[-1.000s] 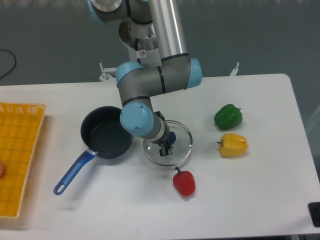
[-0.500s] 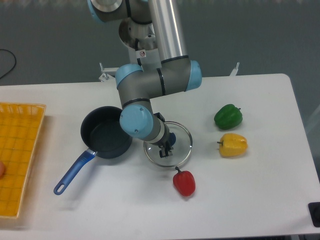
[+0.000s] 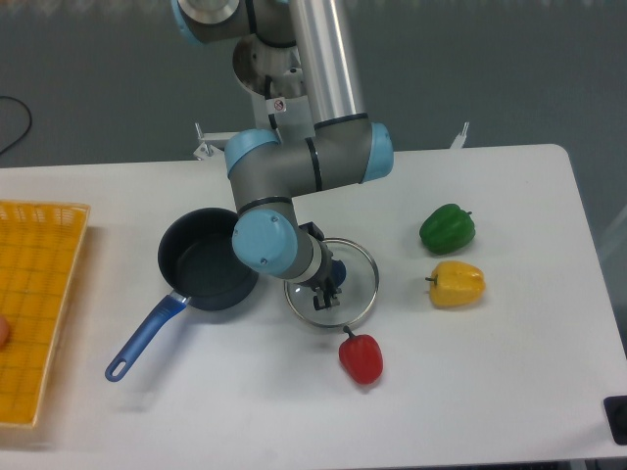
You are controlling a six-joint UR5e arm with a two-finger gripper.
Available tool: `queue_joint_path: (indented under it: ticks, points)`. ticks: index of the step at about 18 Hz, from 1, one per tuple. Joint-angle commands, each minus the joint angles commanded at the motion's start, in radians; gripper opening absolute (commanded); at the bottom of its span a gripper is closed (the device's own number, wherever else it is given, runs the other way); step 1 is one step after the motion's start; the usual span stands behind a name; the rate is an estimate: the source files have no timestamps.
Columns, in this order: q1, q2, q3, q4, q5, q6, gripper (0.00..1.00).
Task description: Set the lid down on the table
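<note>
Nearest the camera, a red pepper (image 3: 361, 357) lies on the table (image 3: 490, 392), just beside the near rim of the lid (image 3: 357, 284). The lid itself sits low over the white surface, between the red pepper and the dark blue saucepan (image 3: 206, 259); whether its rim actually touches the table or hangs just clear of it cannot be told from this view. The saucepan stands open just to the lid's left, its blue handle running toward the near left corner.

The gripper (image 3: 325, 285) comes down from above, slanting in from the lid's left, so the lid lies to the right of the wrist. The dark knob is mostly hidden by the wrist and fingers. The fingers appear drawn in around that knob, but how tightly they grip it is not visible, so whether the jaws have let go cannot be told.

My judgement: the placing is nearly finished, and the coming move turns on a vertical line. 1 straight lift after release should leave the lid lying flat. Any sideways drift risks nudging the red pepper or the saucepan.

Further back, a yellow pepper (image 3: 458, 284) and a green pepper (image 3: 447, 227) sit close together on the right. A yellow tray (image 3: 39, 294) occupies the far left edge.
</note>
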Motion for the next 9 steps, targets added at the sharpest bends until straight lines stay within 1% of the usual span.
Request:
queue_joint_path:
  ticks: [9]
  points:
    - [-0.006,-0.008,0.006,0.000,0.002,-0.012,0.68]
